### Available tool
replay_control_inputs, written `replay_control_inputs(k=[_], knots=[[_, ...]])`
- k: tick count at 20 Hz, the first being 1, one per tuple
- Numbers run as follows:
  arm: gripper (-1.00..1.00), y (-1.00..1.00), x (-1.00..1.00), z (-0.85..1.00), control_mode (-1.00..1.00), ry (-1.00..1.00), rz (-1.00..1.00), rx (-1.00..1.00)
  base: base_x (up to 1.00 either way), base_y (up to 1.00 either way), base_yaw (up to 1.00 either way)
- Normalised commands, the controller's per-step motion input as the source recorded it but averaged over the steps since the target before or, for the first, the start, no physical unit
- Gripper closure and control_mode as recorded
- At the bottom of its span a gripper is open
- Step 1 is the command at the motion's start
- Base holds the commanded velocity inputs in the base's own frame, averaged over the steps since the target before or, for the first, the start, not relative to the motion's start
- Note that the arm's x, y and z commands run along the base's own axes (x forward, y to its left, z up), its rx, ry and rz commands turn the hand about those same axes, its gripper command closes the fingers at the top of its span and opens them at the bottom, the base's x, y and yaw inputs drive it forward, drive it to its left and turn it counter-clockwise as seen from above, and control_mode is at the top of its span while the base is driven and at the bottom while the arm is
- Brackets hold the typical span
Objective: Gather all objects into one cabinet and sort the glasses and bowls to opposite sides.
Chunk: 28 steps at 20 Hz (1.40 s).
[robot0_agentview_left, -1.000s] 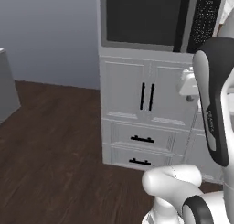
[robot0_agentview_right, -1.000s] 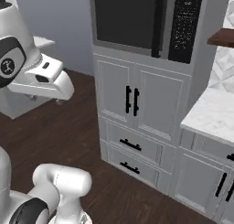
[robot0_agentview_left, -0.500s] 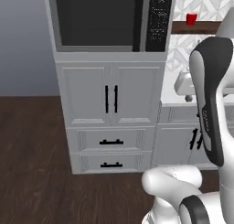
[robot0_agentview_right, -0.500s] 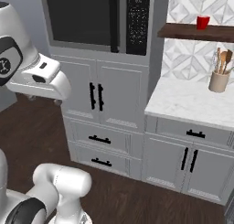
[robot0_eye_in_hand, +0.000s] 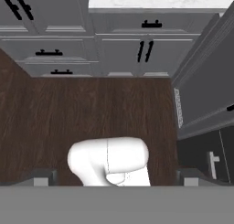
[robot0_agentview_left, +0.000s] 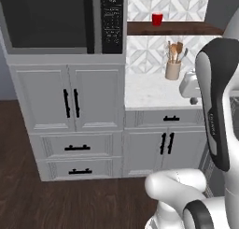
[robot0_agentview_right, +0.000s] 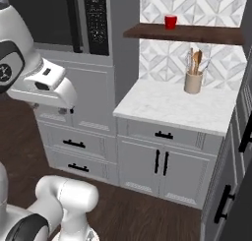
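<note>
One small red cup point(robot0_agentview_left: 157, 19) point(robot0_agentview_right: 170, 21) stands upright on the dark wooden open shelf point(robot0_agentview_left: 186, 28) point(robot0_agentview_right: 197, 34) against the tiled wall. My gripper point(robot0_eye_in_hand: 116, 177) points down at the wooden floor, far below and in front of that cup. Its fingertips point(robot0_eye_in_hand: 41, 178) stand wide apart, open, with nothing between them. In the right base view the white hand point(robot0_agentview_right: 47, 85) hangs in front of the oven column. The bowls are out of view.
A beige utensil crock point(robot0_agentview_left: 172, 69) point(robot0_agentview_right: 193, 81) with wooden spoons stands on the marble counter point(robot0_agentview_left: 149, 90) point(robot0_agentview_right: 172, 105). Grey base cabinets point(robot0_agentview_left: 163, 144) sit below it. A built-in black oven point(robot0_agentview_left: 46, 20) is to the left and a tall dark unit point(robot0_agentview_right: 243, 132) to the right.
The whole picture has slid left, so the camera has swung to the right. The counter, crock and shelf with the red cup have come into view. The gripper stays open.
</note>
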Motion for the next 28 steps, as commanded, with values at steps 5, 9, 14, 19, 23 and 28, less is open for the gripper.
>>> replay_control_inputs(k=[5, 9, 14, 19, 23, 28], knots=[[-1.00, 0.00, 0.00, 0.00, 1.00, 0.00, 0.00, 0.00, 0.46, -0.30, -0.22], [-1.00, 0.00, 0.00, 0.00, 1.00, 0.00, 0.00, 0.00, 0.60, -0.14, -0.25], [-1.00, 0.00, 0.00, 0.00, 1.00, 0.00, 0.00, 0.00, 0.69, -0.24, -0.17], [-1.00, 0.00, 0.00, 0.00, 1.00, 0.00, 0.00, 0.00, 0.74, -0.16, -0.02], [-1.00, 0.00, 0.00, 0.00, 1.00, 0.00, 0.00, 0.00, 0.65, -0.41, 0.00], [-1.00, 0.00, 0.00, 0.00, 1.00, 0.00, 0.00, 0.00, 0.61, -0.49, 0.00]])
